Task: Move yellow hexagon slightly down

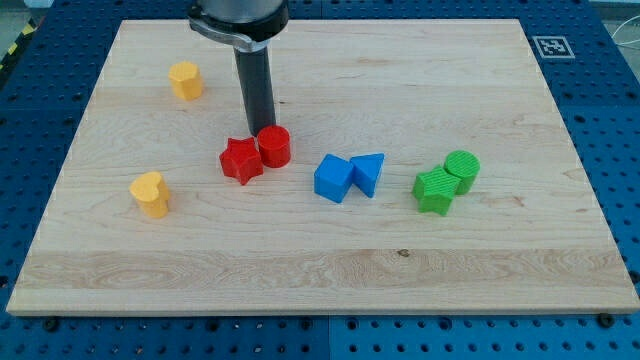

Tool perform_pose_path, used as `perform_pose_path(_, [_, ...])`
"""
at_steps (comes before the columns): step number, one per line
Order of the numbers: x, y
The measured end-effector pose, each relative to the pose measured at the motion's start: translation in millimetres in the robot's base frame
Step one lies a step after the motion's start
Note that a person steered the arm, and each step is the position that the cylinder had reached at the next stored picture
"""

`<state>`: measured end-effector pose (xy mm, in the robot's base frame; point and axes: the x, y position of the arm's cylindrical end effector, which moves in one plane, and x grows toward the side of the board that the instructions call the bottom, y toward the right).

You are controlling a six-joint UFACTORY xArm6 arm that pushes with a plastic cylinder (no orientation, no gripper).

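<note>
The yellow hexagon [185, 80] sits on the wooden board near the view's top left. My tip [262, 134] comes down from the view's top and ends just behind the red cylinder [274, 146] and the red star [241, 160], close to or touching them. The tip is to the right of and below the yellow hexagon, well apart from it. A second yellow block, heart-shaped [150, 194], lies at the left, lower down.
A blue cube [333, 178] and a blue triangle [368, 173] lie together at the centre. A green star-like block [435, 190] and a green cylinder [462, 170] lie together at the right. A printed marker [551, 46] is at the board's [320, 280] top right corner.
</note>
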<state>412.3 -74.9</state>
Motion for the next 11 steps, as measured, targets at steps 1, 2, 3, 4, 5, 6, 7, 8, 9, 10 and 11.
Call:
perform_pose_path(1, [3.2,-0.1])
perform_pose_path(2, [-3.8,-0.1])
perform_pose_path(3, [-33.3,-0.1])
perform_pose_path(4, [-67.4,-6.0])
perform_pose_path(5, [-90.9,-20.9])
perform_pose_path(6, [-103.1,-41.3])
perform_pose_path(7, [-108.7,-62.3])
perform_pose_path(8, [-109.8,-82.2])
perform_pose_path(9, [-108.5,-97.6])
perform_pose_path(10, [-102.4,-109.1])
perform_pose_path(11, [-94.8,-118.4])
